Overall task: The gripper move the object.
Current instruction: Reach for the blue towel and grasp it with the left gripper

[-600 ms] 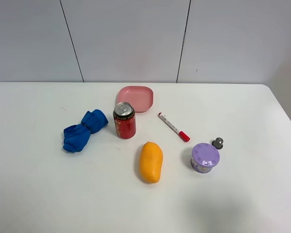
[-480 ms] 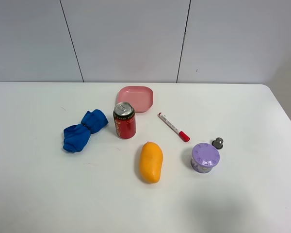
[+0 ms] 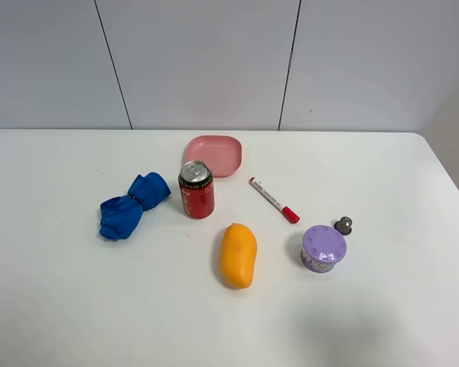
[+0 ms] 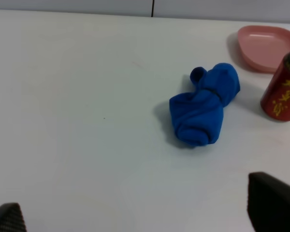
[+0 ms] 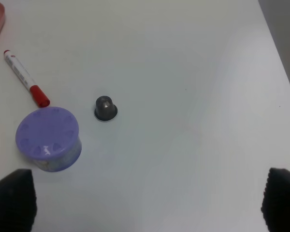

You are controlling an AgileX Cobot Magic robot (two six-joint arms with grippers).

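On the white table lie a crumpled blue cloth, a red soda can, a pink dish, a white marker with a red cap, a yellow mango, a purple lidded tub and a small grey capsule. Neither gripper shows in the exterior view. In the left wrist view my left gripper is open and empty, short of the blue cloth. In the right wrist view my right gripper is open and empty, short of the tub and capsule.
The can and pink dish lie beyond the cloth in the left wrist view. The marker lies beyond the tub in the right wrist view. The table's right edge runs well away from the capsule.
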